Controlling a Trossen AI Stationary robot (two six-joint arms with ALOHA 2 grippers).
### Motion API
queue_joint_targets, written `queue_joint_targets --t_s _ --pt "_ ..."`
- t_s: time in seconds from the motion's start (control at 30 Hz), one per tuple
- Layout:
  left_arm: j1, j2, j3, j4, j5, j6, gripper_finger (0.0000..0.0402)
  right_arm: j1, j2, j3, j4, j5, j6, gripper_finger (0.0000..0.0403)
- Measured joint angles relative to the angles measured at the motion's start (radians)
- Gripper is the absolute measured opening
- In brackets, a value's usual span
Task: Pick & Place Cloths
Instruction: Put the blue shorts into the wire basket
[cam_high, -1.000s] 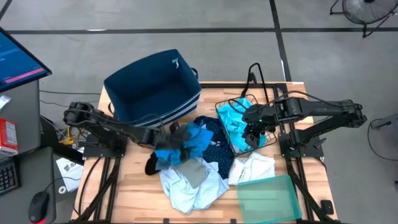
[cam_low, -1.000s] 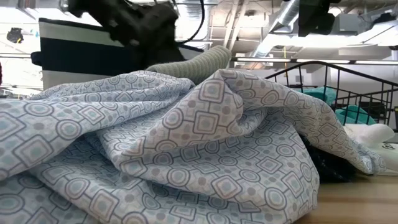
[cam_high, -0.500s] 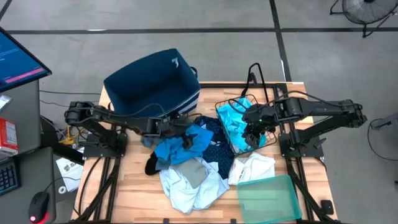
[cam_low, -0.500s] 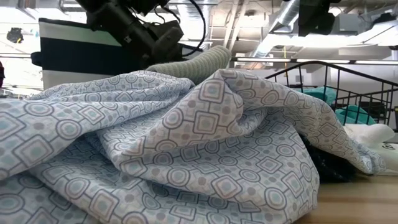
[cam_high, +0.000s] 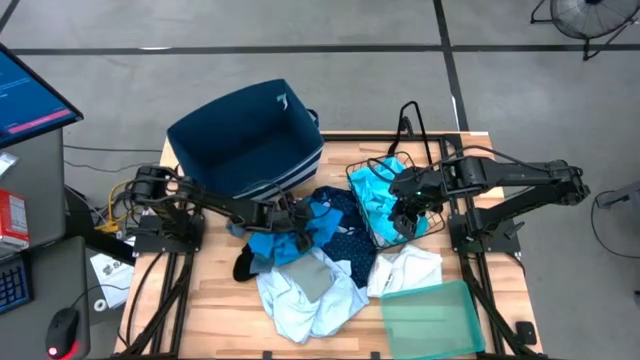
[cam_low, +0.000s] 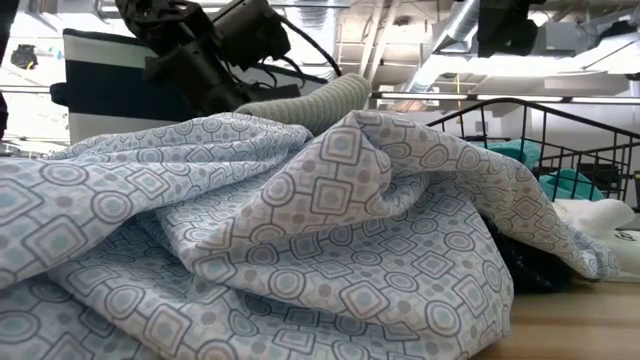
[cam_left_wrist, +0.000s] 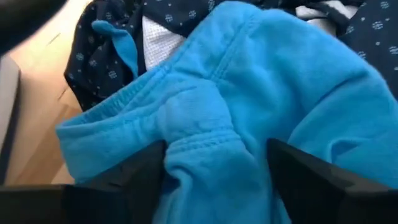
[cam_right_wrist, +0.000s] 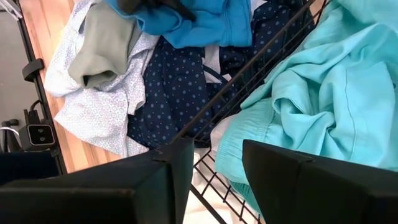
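A bright blue cloth (cam_high: 300, 238) lies on top of a heap at the table's middle, over a dotted navy cloth (cam_high: 350, 240). My left gripper (cam_high: 285, 215) is open and down on the blue cloth (cam_left_wrist: 217, 106), one finger on either side of a raised fold. A pale blue patterned cloth (cam_high: 310, 300) with a grey cloth (cam_high: 312, 280) on it lies nearer the front. A turquoise cloth (cam_high: 378, 195) fills a black wire basket (cam_high: 395, 165). My right gripper (cam_high: 405, 212) is open and empty above that basket (cam_right_wrist: 217, 174). My left gripper has its two fingers (cam_left_wrist: 146, 168) set into the blue cloth from above, slanting toward the table's right. A bunched fold with a stitched hem (cam_left_wrist: 199, 140) stands between them and meets their inner sides. The cloth lies on the heap, slack.
A big navy bin (cam_high: 245, 140) stands at the far left of the table. A white cloth (cam_high: 410, 268) and a green tray (cam_high: 430, 315) lie at the front right. A black cloth (cam_high: 243, 268) lies at the heap's left edge.
My left gripper has gone a little toward the table's far right over the blue cloth, then come down and tipped forward onto it. The cloths have stayed where they were.
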Motion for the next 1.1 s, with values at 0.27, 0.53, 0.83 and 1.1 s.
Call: queue_joint_targets --t_s 0.27,0.53,0.83,1.1 --pt "0.011 -0.083 0.000 -0.003 -0.005 -0.028 0.0052 0.000 0.000 0.000 0.000 0.000 0.022 0.0134" --pt "0.051 -0.201 0.000 0.027 0.001 -0.069 0.0001 0.000 0.000 0.000 0.007 0.000 0.021 0.0129" --pt "-0.010 -0.487 0.000 0.235 0.077 -0.071 0.0001 0.000 0.000 0.000 0.097 0.000 -0.049 0.0128" --pt "-0.026 -0.736 0.001 0.347 0.077 0.033 0.0000 -0.004 0.000 0.000 0.333 0.000 -0.158 0.0169"
